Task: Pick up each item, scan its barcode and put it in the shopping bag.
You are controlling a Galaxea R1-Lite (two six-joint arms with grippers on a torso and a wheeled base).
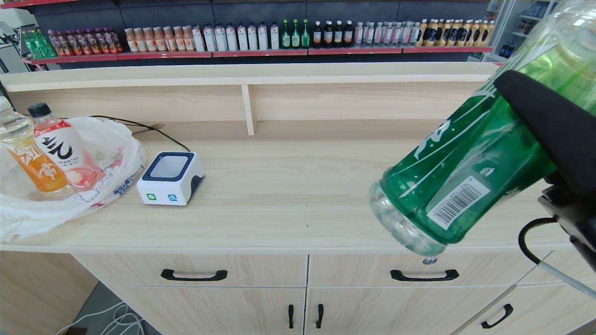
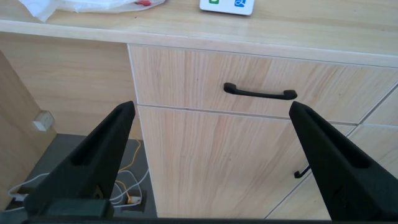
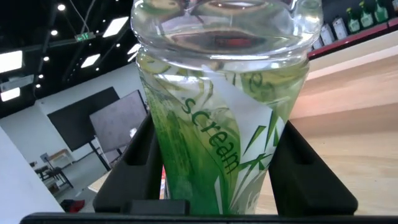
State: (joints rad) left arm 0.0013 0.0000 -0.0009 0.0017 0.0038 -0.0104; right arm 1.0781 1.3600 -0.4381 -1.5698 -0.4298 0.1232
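A large green-labelled clear bottle [image 1: 470, 172] hangs tilted in the air at the right, its base toward the counter and its barcode facing the head camera. My right gripper [image 3: 214, 168] is shut on the bottle [image 3: 217, 93], one black finger [image 1: 549, 125] across its side. The white scanner [image 1: 171, 178] with a dark blue window rim sits left of centre on the counter. At the far left a white shopping bag [image 1: 111, 139] holds an orange drink bottle [image 1: 28, 149] and a pink one [image 1: 65, 146]. My left gripper [image 2: 211, 155] is open, low in front of the cabinet drawers.
The wooden counter [image 1: 288, 195] has a raised back shelf with a divider [image 1: 248, 109]. A black cable [image 1: 139, 125] runs from the scanner toward the bag. Drawers with black handles [image 1: 193, 275] lie below the edge. Store shelves of bottles [image 1: 260, 35] stand behind.
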